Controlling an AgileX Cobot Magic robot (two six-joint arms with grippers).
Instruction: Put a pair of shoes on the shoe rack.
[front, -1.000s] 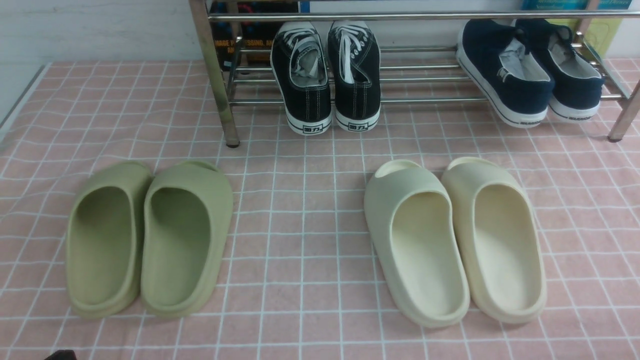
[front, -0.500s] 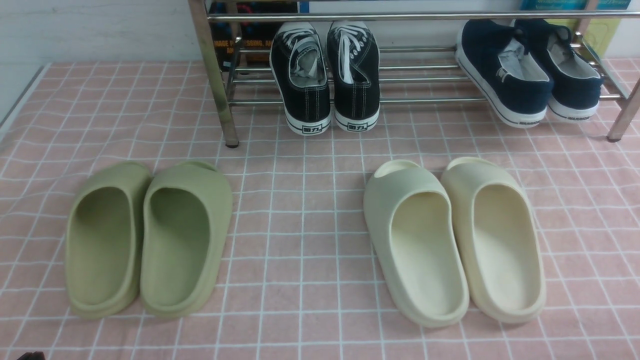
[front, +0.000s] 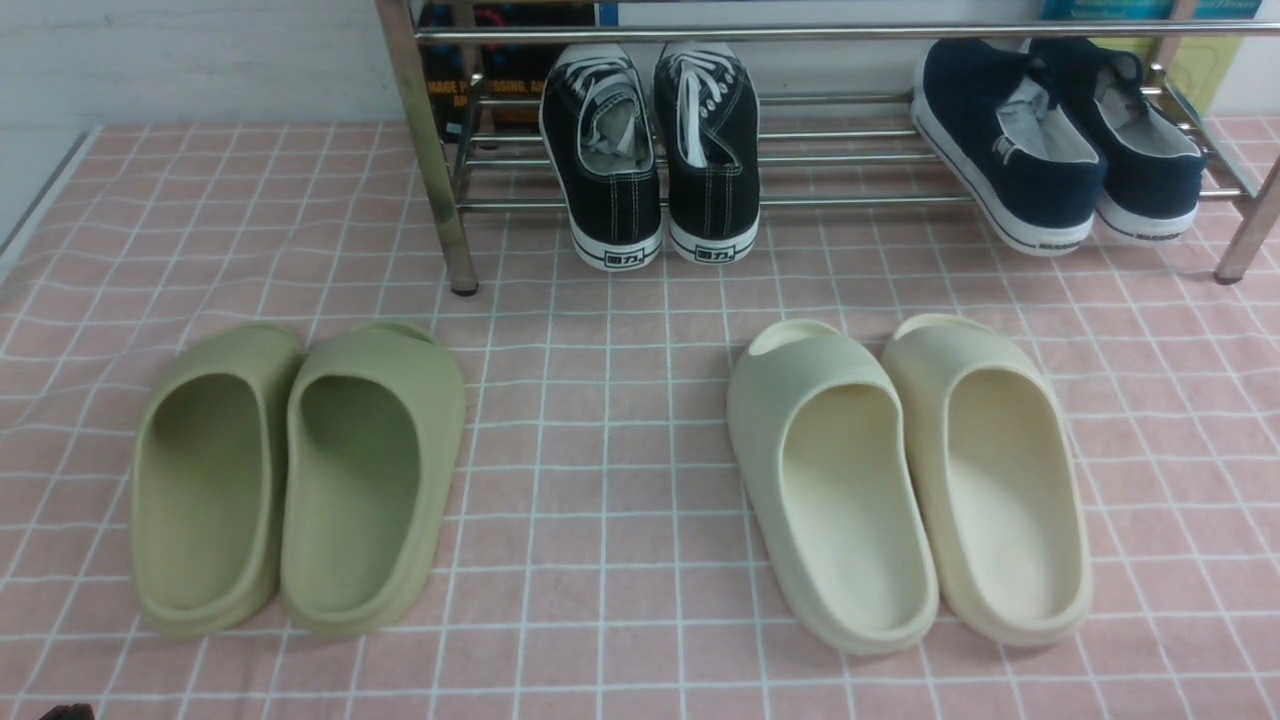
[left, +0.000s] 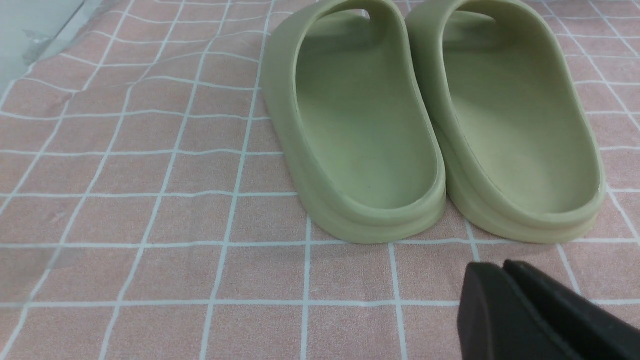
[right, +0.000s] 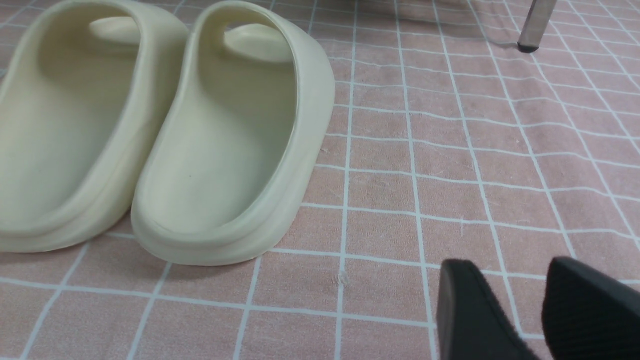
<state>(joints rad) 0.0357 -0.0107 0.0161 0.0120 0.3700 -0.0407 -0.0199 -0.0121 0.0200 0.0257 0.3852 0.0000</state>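
The pair of shoes (front: 655, 160), black canvas sneakers with white laces, rests side by side on the bottom shelf of the shoe rack (front: 425, 150), toes inward and heels jutting over the front rod. My left gripper (left: 501, 267) is shut on nothing and hovers over the cloth just in front of the green slides (left: 430, 125); only a dark sliver of it shows in the front view's bottom left corner. My right gripper (right: 510, 267) is open and empty, low over the cloth beside the cream slides (right: 150, 135). Both grippers are far from the sneakers.
A navy pair (front: 1050, 140) sits on the same shelf to the right. Green slides (front: 300, 480) and cream slides (front: 900, 480) lie on the pink checked cloth (front: 600, 500) in front. A rack leg (right: 532, 25) stands ahead of the right gripper. A wall edges the left.
The dark tip of my left arm at the front view's bottom edge has slid left, almost out of the picture. The shoes and slides have not moved.
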